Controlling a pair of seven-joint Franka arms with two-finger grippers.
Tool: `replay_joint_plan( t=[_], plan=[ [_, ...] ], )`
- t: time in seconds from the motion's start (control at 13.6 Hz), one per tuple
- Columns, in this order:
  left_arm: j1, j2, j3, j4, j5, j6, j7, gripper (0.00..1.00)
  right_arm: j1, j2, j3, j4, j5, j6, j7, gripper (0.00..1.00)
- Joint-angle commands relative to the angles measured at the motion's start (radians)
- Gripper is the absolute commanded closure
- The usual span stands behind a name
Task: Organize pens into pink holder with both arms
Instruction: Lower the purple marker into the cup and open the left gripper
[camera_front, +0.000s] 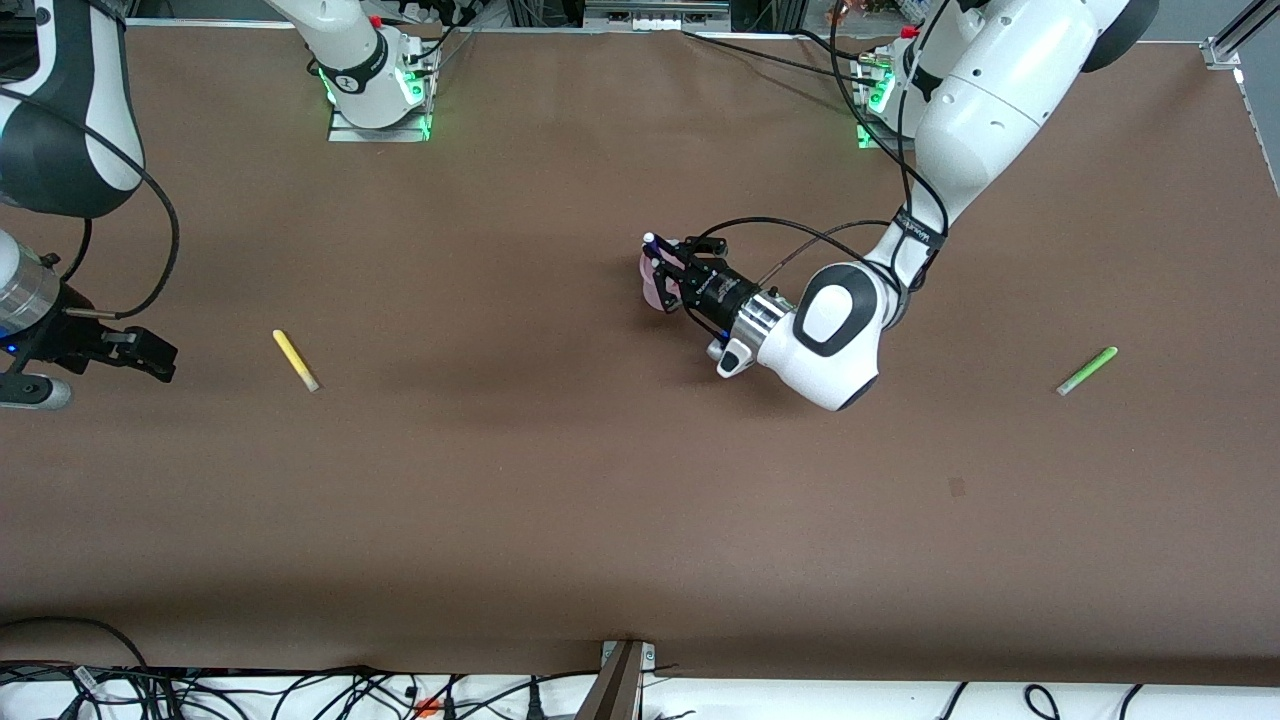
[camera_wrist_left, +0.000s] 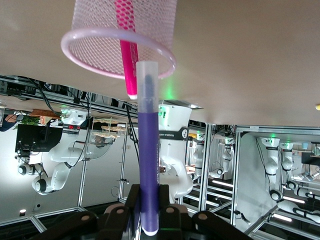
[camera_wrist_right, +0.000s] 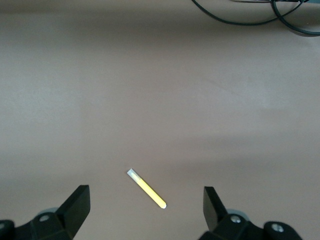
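My left gripper (camera_front: 672, 272) is shut on the dark purple pen (camera_front: 653, 245) at the table's middle, over the pink holder (camera_front: 652, 290), which it partly hides. In the left wrist view the purple pen (camera_wrist_left: 148, 150) stands between the fingers of the left gripper (camera_wrist_left: 149, 192), its clear cap end at the rim of the holder (camera_wrist_left: 162, 50). The magenta pen (camera_wrist_left: 127, 50) is inside the holder. My right gripper (camera_front: 158, 360) is open and empty beside the yellow pen (camera_front: 296, 360); in the right wrist view that gripper (camera_wrist_right: 146, 207) is over the yellow pen (camera_wrist_right: 146, 188). The green pen (camera_front: 1087, 371) lies toward the left arm's end.
The brown table (camera_front: 560, 520) is bare apart from the pens and the holder. Cables (camera_front: 300, 690) hang along the edge nearest the front camera, with a bracket (camera_front: 620, 680) at its middle.
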Motion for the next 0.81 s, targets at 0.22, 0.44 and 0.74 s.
replay_joint_plan(
  t=[0.22,0.44,0.74],
  plan=[
    [0.003,-0.008,0.003,-0.107,-0.022,0.037,0.153,1.00,-0.031,-0.014,0.011,-0.009,0.014,0.019,0.006,0.00],
    [-0.006,-0.008,0.003,-0.107,-0.020,0.072,0.153,0.55,-0.022,-0.011,0.015,-0.007,-0.001,0.013,-0.005,0.00],
    [0.014,-0.050,0.006,-0.102,0.015,0.074,0.144,0.00,-0.033,-0.010,0.013,-0.007,0.005,0.011,0.009,0.00]
  ],
)
